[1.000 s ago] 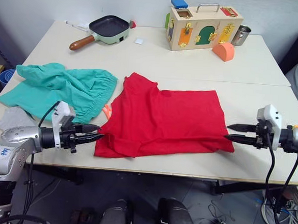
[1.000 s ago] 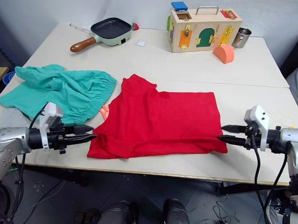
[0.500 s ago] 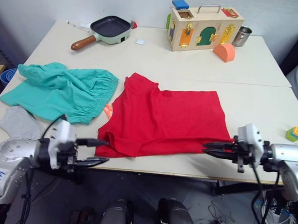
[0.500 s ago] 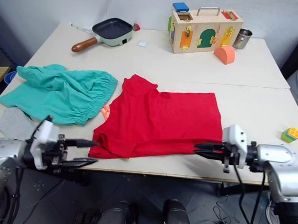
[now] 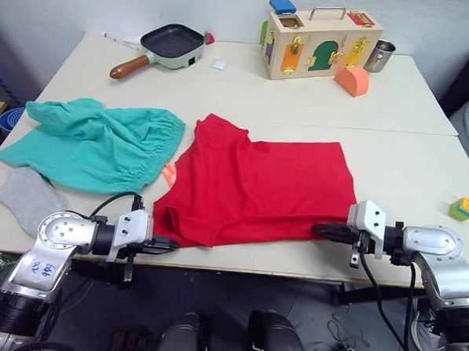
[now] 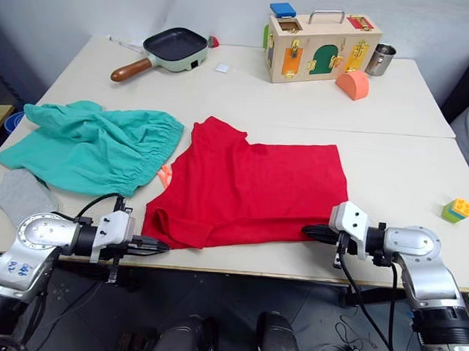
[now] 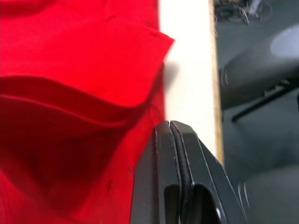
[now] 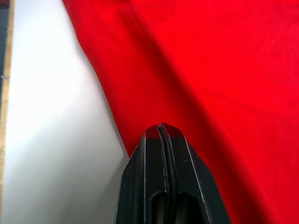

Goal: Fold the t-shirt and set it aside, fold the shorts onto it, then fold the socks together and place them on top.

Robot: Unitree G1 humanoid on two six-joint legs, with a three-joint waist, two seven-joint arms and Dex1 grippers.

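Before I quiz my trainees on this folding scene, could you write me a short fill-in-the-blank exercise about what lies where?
1. The t-shirt lying between the two end effectors is coloured ____.
2. The teal shorts lie on the shirt's ____ side.
3. The grey sock lies near the ____ end effector.
4. The fingers of the right end effector are ____.

Missing words: red; left; left; shut
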